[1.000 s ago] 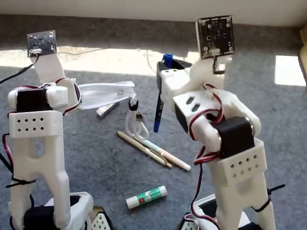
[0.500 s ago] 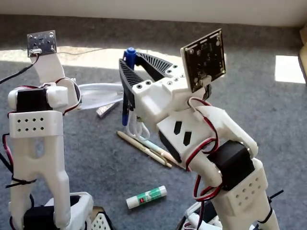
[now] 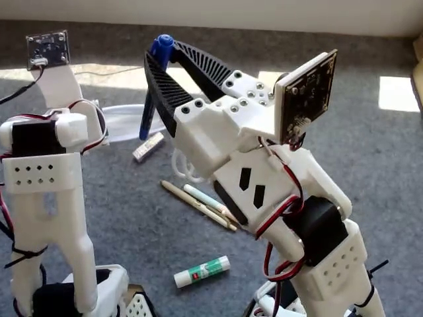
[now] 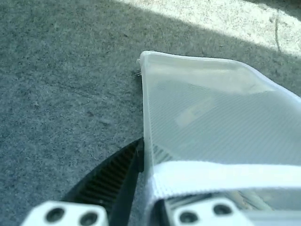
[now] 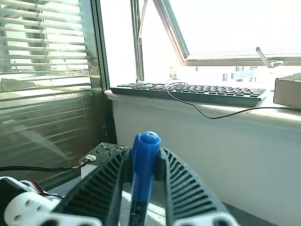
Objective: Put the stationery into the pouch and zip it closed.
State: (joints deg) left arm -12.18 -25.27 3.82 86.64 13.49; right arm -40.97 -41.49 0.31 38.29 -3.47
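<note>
**First:** Looking down over the table, what does each arm hold?

**Second:** The right gripper (image 3: 158, 58) is raised high, its black ribbed fingers clamped on a blue capped marker pen (image 3: 147, 112). The pen stands nearly upright, cap end at the fingertips and body hanging below. The left gripper (image 4: 148, 183) is closed on one edge of a translucent white mesh pouch (image 4: 211, 122), with a white band of the pouch lying just at its jaws.

**First:** Where is the pouch relative to the pen?

**Second:** The pouch stretches out from the left arm across the grey carpet-like surface (image 3: 132, 218), toward the middle. In the high view the pen's lower tip shows at the pouch's far end. I cannot tell whether they touch, or whether the pouch's mouth is open.

**First:** What other stationery is out?

**Second:** All of it lies on the grey surface, outside the pouch. A small white rectangular block (image 3: 148, 146) sits just beside the pouch's end. Near the middle, one slim beige pen lies at a slant, with a pale pen (image 3: 213, 202) beside it. Closer to the arm bases, well apart from the pouch, lies a white glue stick with a green label (image 3: 202, 271).
</note>
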